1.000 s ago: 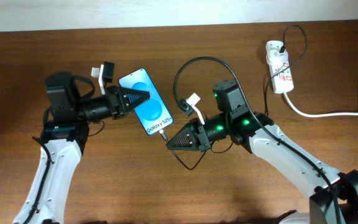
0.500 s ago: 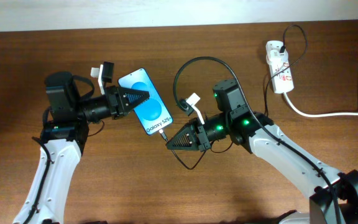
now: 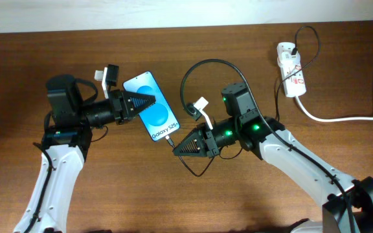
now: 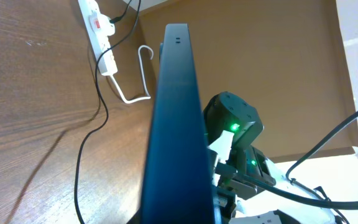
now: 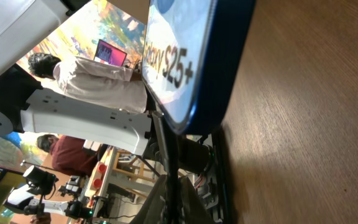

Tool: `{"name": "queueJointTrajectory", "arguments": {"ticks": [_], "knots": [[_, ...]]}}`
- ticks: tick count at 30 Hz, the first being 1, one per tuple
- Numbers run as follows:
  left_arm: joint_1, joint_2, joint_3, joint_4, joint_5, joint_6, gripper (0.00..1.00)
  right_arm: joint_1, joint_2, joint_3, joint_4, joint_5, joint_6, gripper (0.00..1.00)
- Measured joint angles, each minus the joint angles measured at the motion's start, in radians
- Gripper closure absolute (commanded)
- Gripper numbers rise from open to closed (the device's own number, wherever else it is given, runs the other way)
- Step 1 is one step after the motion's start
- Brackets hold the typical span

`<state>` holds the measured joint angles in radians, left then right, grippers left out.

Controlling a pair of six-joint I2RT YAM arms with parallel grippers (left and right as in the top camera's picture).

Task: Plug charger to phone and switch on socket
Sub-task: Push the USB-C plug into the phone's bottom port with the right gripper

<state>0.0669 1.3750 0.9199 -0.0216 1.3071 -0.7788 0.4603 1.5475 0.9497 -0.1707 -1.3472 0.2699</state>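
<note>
The phone (image 3: 155, 114) is tilted above the table, its blue screen showing "Galaxy S25+", and my left gripper (image 3: 150, 101) is shut on its upper left side. In the left wrist view the phone (image 4: 178, 118) shows edge-on and hides the jaws. My right gripper (image 3: 176, 147) is shut on the tip of the thin black charger (image 3: 199, 63), whose connector meets the phone's bottom end. In the right wrist view that cable (image 5: 165, 146) runs from my gripper (image 5: 174, 202) up to the phone (image 5: 185, 56). The white socket (image 3: 291, 70) lies at the far right, a black plug in it.
The charger cable loops behind my right arm and runs on to the socket. A thick white cord (image 3: 342, 118) curves from the socket to the right edge. The table's far edge meets a pale wall. In the left wrist view the socket (image 4: 99, 28) lies at the top left.
</note>
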Motion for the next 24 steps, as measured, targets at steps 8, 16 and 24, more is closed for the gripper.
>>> {"name": "queueJointTrajectory", "arguments": {"ticks": [8,16,24], "knots": [[0.001,0.000,0.000,0.000,0.005,0.028,1.00,0.000,0.000,0.000,0.000,0.000,0.000,0.96],[0.001,0.000,0.000,-0.021,-0.029,0.045,1.00,-0.007,0.000,-0.001,0.000,0.005,0.007,0.96],[0.002,0.000,0.001,-0.020,-0.051,0.050,1.00,-0.036,0.000,-0.004,0.026,0.004,0.011,0.96]]}}
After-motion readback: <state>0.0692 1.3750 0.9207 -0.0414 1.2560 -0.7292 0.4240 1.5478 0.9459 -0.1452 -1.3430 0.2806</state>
